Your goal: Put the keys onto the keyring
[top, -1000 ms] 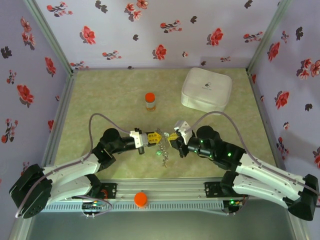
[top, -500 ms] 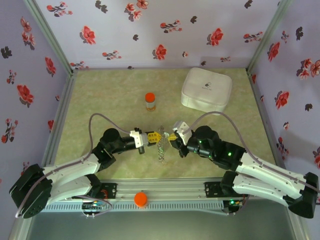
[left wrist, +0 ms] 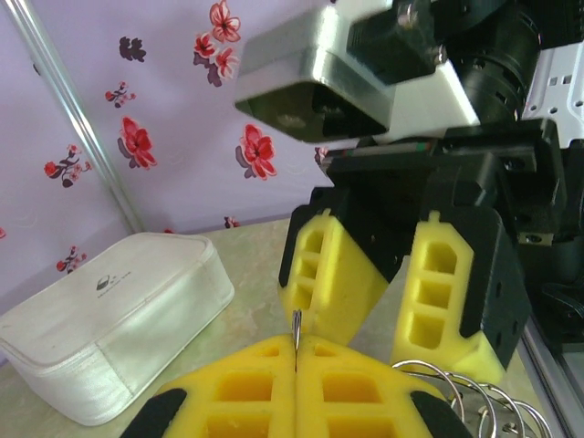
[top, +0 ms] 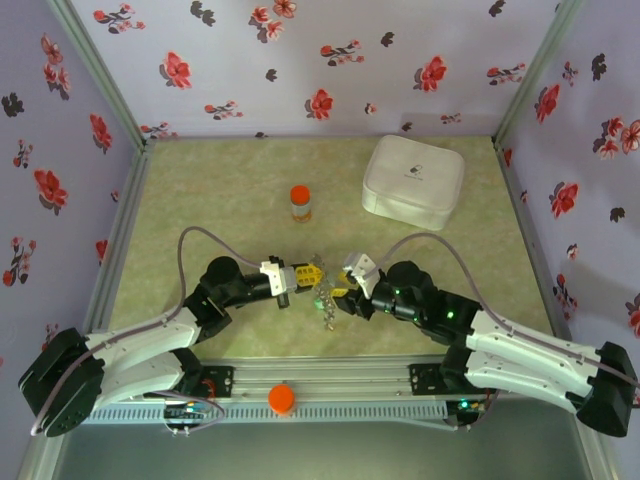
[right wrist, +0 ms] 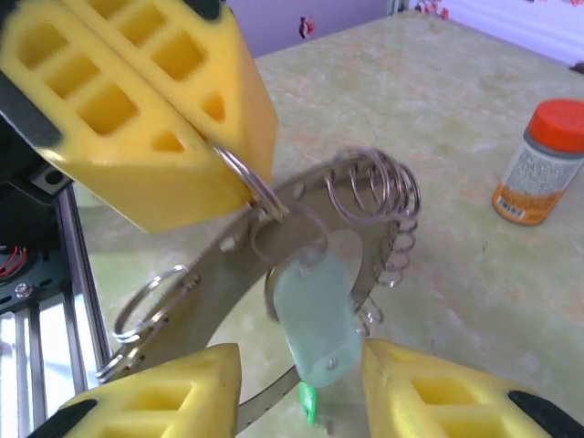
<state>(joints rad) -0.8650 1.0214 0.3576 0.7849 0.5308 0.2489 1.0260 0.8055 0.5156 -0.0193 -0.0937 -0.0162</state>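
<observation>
Left hand clamped shut on the keyring, which is held above the tabletop. Right hand parted, astride the teal key hanging there; contact apparently absent. Recommend pinching the key head squarely, with the ring held steady

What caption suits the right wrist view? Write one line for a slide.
Left gripper shut on the keyring, teal key dangling inside the open right gripper, bottle beyond.

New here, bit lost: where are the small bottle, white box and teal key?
small bottle [right wrist: 546, 173]: right wrist view, label.
white box [top: 413, 180]: top external view, lid.
teal key [right wrist: 315, 319]: right wrist view, plastic head.
</observation>
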